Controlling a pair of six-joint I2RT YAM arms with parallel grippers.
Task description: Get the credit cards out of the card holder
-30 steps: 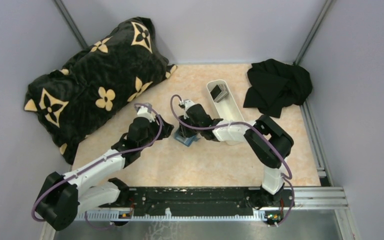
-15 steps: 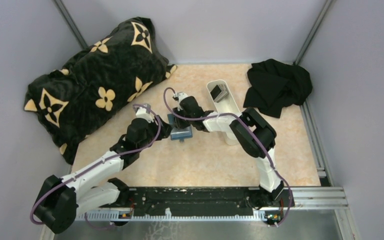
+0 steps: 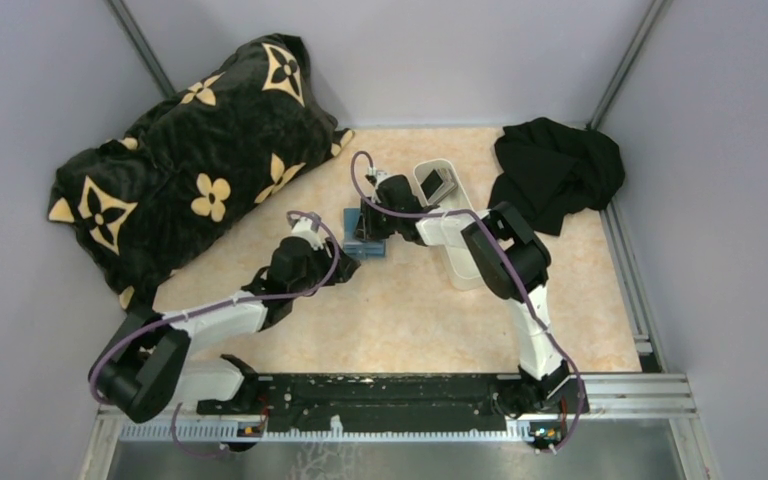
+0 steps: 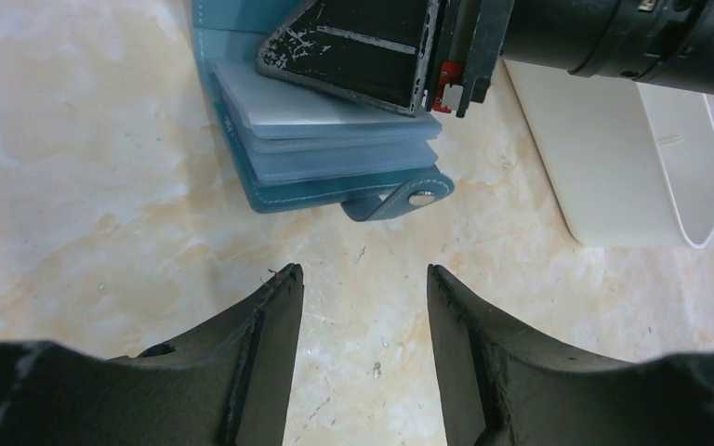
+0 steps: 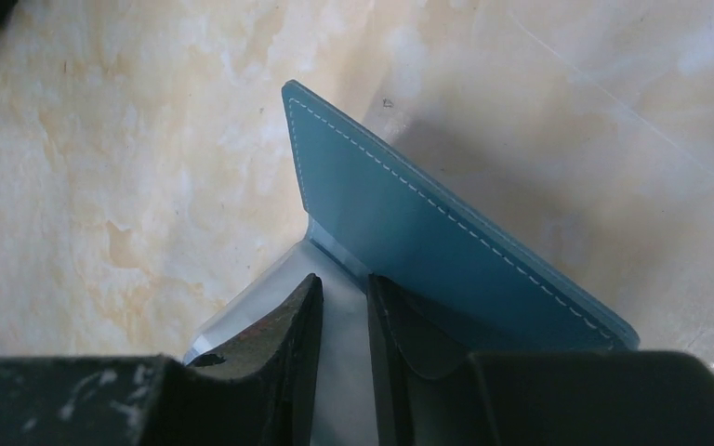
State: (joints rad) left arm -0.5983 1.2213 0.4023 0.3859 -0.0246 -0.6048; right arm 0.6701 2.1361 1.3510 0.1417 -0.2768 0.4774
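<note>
A robot lab test cell: plain lilac-grey walls (image 3: 20,100) box in a marble-print table (image 3: 400,320), with metal frame rails (image 3: 624,55) running up the corners. A left arm (image 3: 210,322) and right arm (image 3: 533,320) are bolted to a black rail (image 3: 390,390) at 6 o'clock. Props lie about: a pillow (image 3: 190,150) at 10 o'clock, a black cloth (image 3: 555,175) at 2 o'clock.

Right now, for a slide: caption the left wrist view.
Open left tool facing the open teal card holder, white tray beside.
</note>
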